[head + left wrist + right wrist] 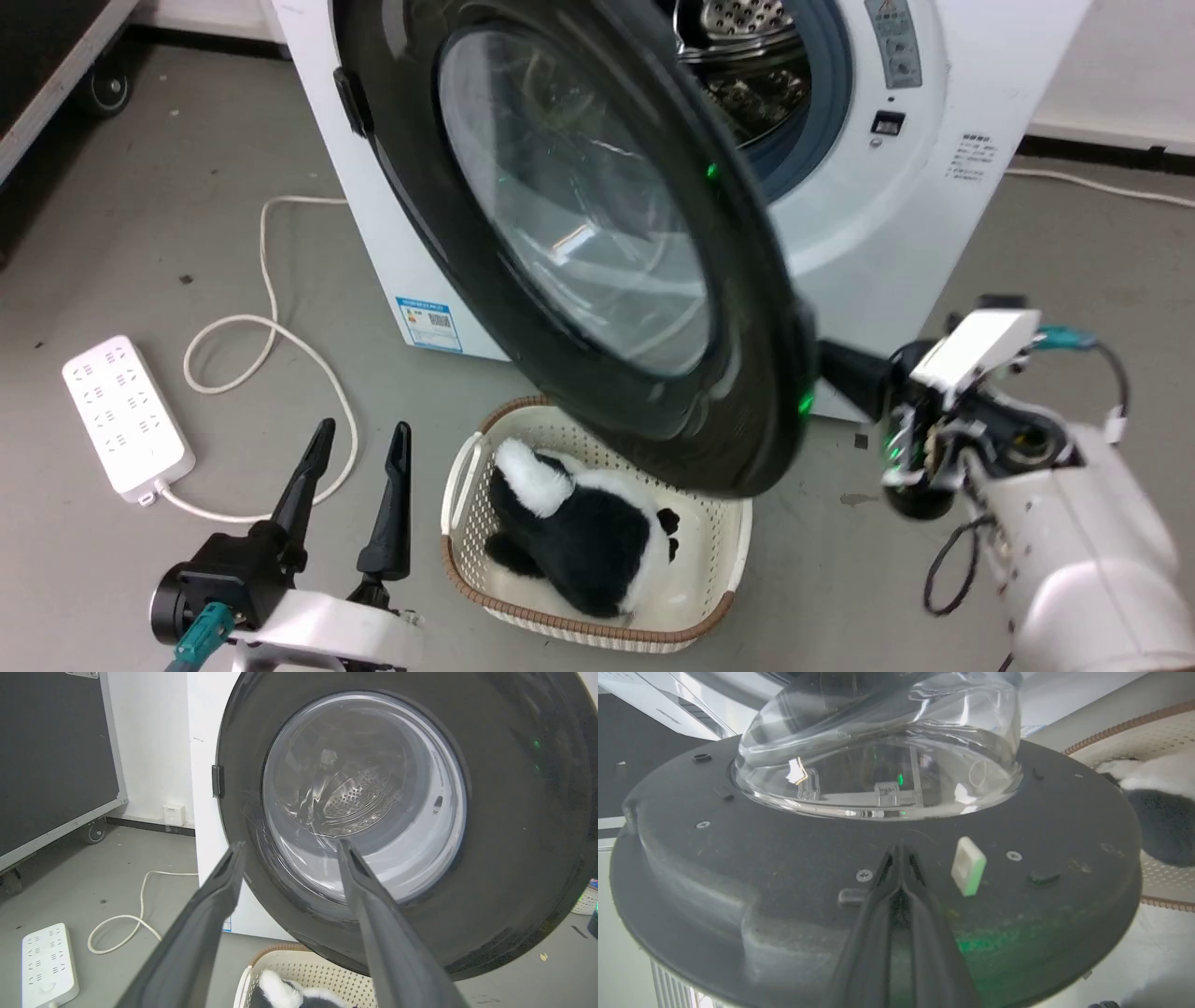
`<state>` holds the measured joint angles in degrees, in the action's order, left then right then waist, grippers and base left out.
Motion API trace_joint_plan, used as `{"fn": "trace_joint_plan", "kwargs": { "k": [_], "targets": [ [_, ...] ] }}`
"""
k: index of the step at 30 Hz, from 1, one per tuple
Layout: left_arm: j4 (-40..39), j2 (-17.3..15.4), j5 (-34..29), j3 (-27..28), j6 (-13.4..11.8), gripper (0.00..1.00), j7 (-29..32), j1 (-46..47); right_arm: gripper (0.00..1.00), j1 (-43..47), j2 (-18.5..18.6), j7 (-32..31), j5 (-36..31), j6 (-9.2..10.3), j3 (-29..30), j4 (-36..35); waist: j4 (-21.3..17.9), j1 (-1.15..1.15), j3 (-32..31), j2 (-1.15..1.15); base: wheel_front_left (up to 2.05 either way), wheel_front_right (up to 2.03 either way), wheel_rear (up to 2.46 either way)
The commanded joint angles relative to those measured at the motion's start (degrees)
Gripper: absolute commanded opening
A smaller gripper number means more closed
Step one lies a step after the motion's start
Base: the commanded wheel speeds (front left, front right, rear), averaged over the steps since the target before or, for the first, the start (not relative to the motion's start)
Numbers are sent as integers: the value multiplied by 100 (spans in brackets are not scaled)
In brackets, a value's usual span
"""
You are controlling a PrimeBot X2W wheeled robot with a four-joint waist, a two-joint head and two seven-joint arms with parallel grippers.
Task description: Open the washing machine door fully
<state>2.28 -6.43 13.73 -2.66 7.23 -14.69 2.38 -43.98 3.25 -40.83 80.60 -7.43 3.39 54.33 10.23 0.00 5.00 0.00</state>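
The door (579, 233) is unlatched and stands well out from the machine (887, 233). It is hinged at the machine's left side, and its free edge reaches toward the near right, above the basket (462, 485) on the floor. To the right of the door, the drum (747, 56) mouth is partly uncovered. I judge the swing to be roughly half done. The door is angled out from the front, not folded back to the left as a full opening would need.

The right pincer (840, 371) is pressed together, pinching nothing. In the right wrist view its tips (900, 851) lie on or just at the door's black inner face (784, 868), below the glass bowl (878, 742) and beside a small white latch piece (969, 865). From that placement it looks like a push from behind, with no grip on the edge.

The left pincer (364, 434) is spread and empty, low at the near left, apart from the door. In its own view the left pincer (290, 845) points at the door's outer face (514, 812).

What remains, as I judge it, is to carry the free edge further left until the door stops. The basket holding a plush toy (579, 532) sits under the door's lower rim. Whether they clear each other I cannot tell.
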Motion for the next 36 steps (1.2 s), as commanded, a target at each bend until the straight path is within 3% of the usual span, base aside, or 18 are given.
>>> {"fn": "trace_joint_plan", "kwargs": {
  "k": [1,7,14,21,27,28,29,32,36],
  "targets": [
    [14,0,-29,10,25,100,-30,-81,0,177,-36,-61,121,-6,-136,-66,-12,0,-37,0,0,0,0],
    [33,40,-62,-67,25,100,-30,-132,0,700,-37,-43,1006,-6,-1376,-678,-26,0,-107,0,0,0,0],
    [96,17,-44,-184,25,100,-30,-179,0,1053,-37,531,1845,-6,-2723,-1314,4,0,-117,0,0,0,0],
    [123,-7,-8,-239,25,100,-30,-185,0,1003,-37,1000,2160,-6,-3403,-1389,44,0,-88,0,0,0,0],
    [147,24,-2,-210,25,100,-30,-231,0,924,127,1452,2176,-6,-3518,-1361,-56,0,-162,0,0,0,0],
    [149,36,0,-201,25,100,-30,-240,85,900,219,1664,2074,-6,-3517,-1412,-95,0,-186,0,0,0,0],
    [149,47,-2,-194,25,100,-30,-248,100,889,323,1863,1941,-6,-3533,-1492,-137,0,-213,0,0,0,0],
    [151,89,13,-158,25,100,-30,-272,100,928,700,2641,1363,-6,-3582,-1816,-291,0,-302,0,0,0,0],
    [155,143,57,-76,25,100,-30,-292,100,1048,1312,4130,36,-6,-3689,-2303,-538,0,-432,0,0,0,0]
  ]
}}
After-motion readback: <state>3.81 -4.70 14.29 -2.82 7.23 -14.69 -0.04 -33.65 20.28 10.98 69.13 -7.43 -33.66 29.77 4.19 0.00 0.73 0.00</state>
